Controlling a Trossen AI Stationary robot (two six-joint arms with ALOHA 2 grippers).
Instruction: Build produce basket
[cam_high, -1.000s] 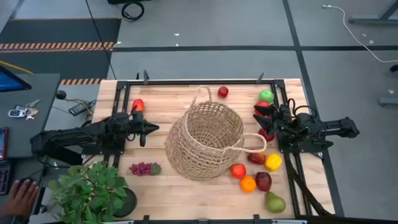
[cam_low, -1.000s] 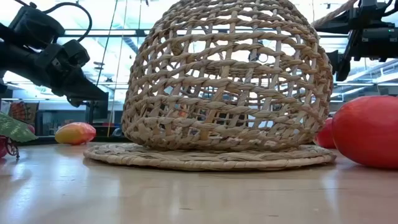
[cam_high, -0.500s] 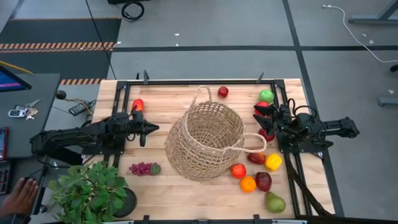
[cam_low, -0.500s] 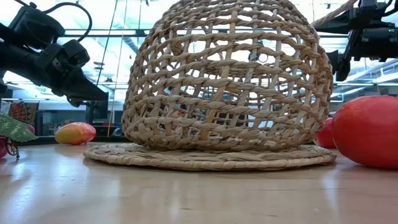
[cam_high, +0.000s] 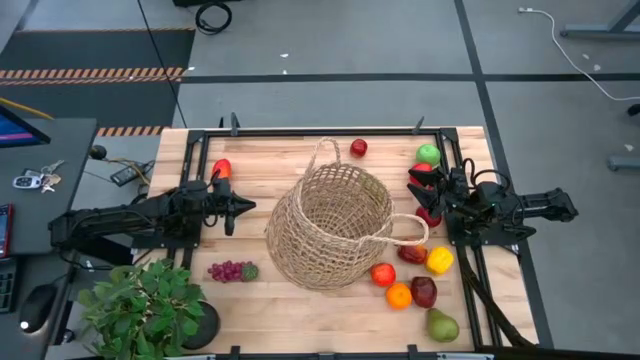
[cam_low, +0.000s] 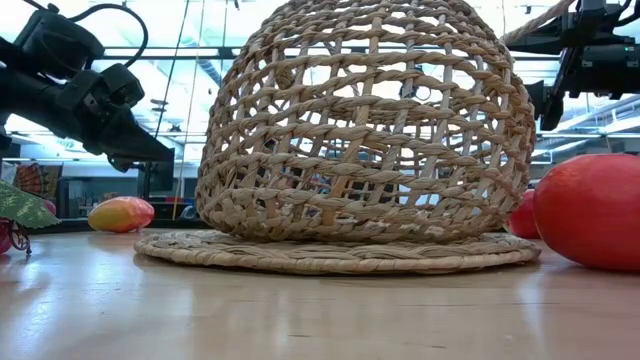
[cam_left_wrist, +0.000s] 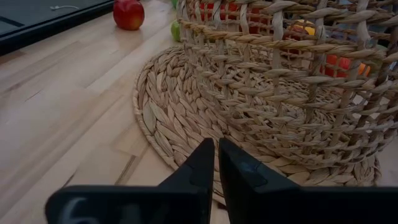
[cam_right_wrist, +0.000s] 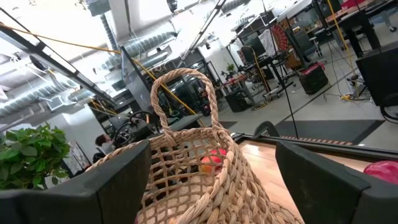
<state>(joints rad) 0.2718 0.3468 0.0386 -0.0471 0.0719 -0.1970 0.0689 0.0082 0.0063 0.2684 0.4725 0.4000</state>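
The tan open-weave straw basket (cam_high: 330, 225) stands on its flat round base at the table's middle, one looped handle toward the far edge and one toward the right. My left gripper (cam_high: 250, 207) is shut and empty, hovering just left of the basket's base (cam_left_wrist: 186, 118). My right gripper (cam_high: 413, 192) is open and empty, raised right of the basket, facing a handle (cam_right_wrist: 183, 93). Produce lies loose on the table: a red apple (cam_high: 358, 148), a green apple (cam_high: 428, 154), a red-yellow fruit (cam_high: 221, 169), purple grapes (cam_high: 232, 271), a yellow pepper (cam_high: 439, 260), an orange (cam_high: 398, 295) and a pear (cam_high: 441, 325).
A potted green plant (cam_high: 150, 310) stands at the near left corner. Red fruits (cam_high: 430, 215) lie under and beside my right gripper. Dark red fruits (cam_high: 424, 291) and a red-orange one (cam_high: 382, 274) crowd the near right. Bare wood lies at the far left and the near middle.
Both arms have kept still and nothing on the table has moved. A person's hand on the desk left of the table has drawn out of view.
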